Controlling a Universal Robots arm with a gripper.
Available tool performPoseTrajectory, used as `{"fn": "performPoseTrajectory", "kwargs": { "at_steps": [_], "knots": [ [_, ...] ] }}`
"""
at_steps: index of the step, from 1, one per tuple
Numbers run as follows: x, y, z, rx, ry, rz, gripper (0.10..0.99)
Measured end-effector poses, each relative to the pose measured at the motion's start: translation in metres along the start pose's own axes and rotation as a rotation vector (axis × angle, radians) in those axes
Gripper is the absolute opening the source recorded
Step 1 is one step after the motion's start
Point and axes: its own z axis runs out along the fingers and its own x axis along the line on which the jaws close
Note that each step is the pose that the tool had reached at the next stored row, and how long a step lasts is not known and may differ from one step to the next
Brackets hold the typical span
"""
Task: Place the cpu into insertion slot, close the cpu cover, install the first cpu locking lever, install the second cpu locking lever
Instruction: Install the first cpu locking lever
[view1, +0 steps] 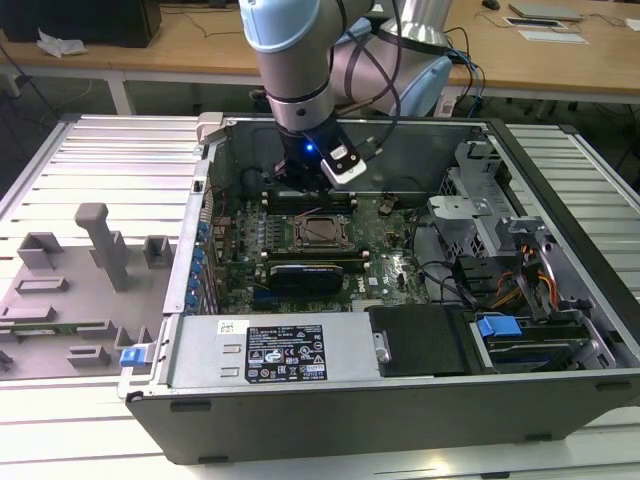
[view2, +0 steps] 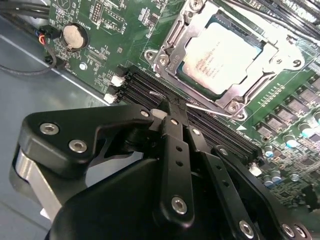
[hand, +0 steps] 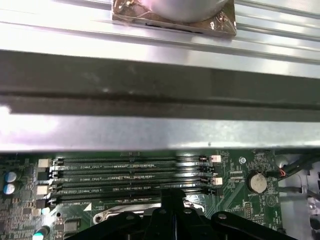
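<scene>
In the second wrist view the cpu (view2: 222, 56), pale silver, lies in the insertion slot (view2: 235, 105), of which just the frame edge shows. The silver cpu cover (view2: 174, 36) lies flat over the chip's edges. A thin wire locking lever (view2: 212, 110) runs along the socket's side nearest the memory slots. My gripper (view2: 167, 107) has its black fingers (view2: 175, 135) pressed together, tips right at that lever's end, over the memory slots; whether they touch it I cannot tell. In the exterior view the gripper (view1: 300, 178) hangs just behind the socket (view1: 322, 232).
Long black memory slots (hand: 130, 172) lie between the socket and the case's rear wall (hand: 160, 100). A coin battery (view2: 75, 35) sits on the board. A black expansion card (view1: 305, 272) lies in front of the socket, and drive bays with cables (view1: 520, 260) stand at the exterior view's right.
</scene>
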Motion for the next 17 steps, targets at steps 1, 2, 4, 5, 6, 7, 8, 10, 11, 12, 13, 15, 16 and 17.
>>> {"fn": "performPoseTrajectory", "kwargs": {
  "at_steps": [1, 2, 4, 5, 6, 7, 8, 10, 11, 12, 13, 15, 16, 17],
  "knots": [
    [0.0002, 0.0003, 0.0008, 0.002, -0.0018, 0.009, 0.106],
    [0.0003, 0.0005, 0.0014, 0.004, -0.0030, 0.016, 0.106],
    [0.0006, 0.0017, 0.0027, 0.008, -0.0063, 0.034, 0.106],
    [0.0008, 0.0030, 0.0036, 0.011, -0.0087, 0.047, 0.106],
    [0.0009, 0.0036, 0.0040, 0.013, -0.0099, 0.054, 0.106],
    [0.0010, 0.0037, 0.0045, 0.015, -0.0115, 0.062, 0.106],
    [0.0013, 0.0036, 0.0056, 0.017, -0.0133, 0.072, 0.106],
    [0.0020, 0.0031, 0.0084, 0.022, -0.0169, 0.092, 0.106],
    [0.0022, 0.0030, 0.0091, 0.023, -0.0179, 0.097, 0.106],
    [0.0024, 0.0033, 0.0100, 0.026, -0.0195, 0.106, 0.106],
    [0.0025, 0.0038, 0.0104, 0.027, -0.0202, 0.110, 0.106],
    [0.0026, 0.0049, 0.0112, 0.028, -0.0218, 0.118, 0.106],
    [0.0028, 0.0056, 0.0118, 0.030, -0.0230, 0.125, 0.106],
    [0.0030, 0.0066, 0.0126, 0.032, -0.0248, 0.134, 0.106]
  ]
}}
